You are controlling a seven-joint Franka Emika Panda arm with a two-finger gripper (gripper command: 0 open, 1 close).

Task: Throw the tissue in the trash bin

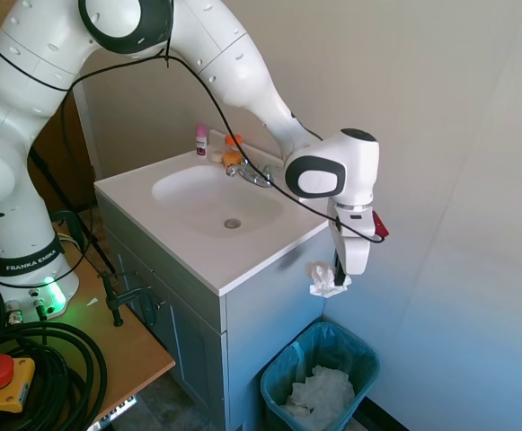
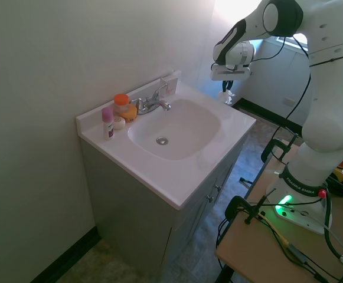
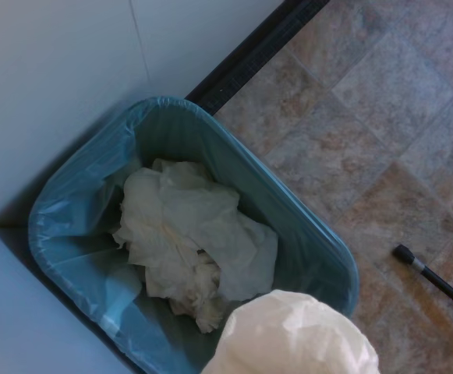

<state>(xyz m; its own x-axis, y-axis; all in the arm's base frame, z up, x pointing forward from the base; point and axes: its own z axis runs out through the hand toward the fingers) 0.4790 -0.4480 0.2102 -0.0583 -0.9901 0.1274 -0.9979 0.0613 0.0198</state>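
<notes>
While gripper point(image 1: 340, 277) pinches tissue point(image 1: 327, 280) shut above trash bin point(image 1: 276, 380), I judge it soft, featherlight; edge hold suffices.

Glossy white, rounded jointed arm point(image 1: 234, 72) of smooth plastic shells with dark grey round joint caps. Thin black cable draped along the links. "FRANKA EMIKA" lettering on the black base band, green glow beneath. Small red tab beside the wrist.

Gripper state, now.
Gripper: closed, holding the tissue above the trash bin.
</notes>
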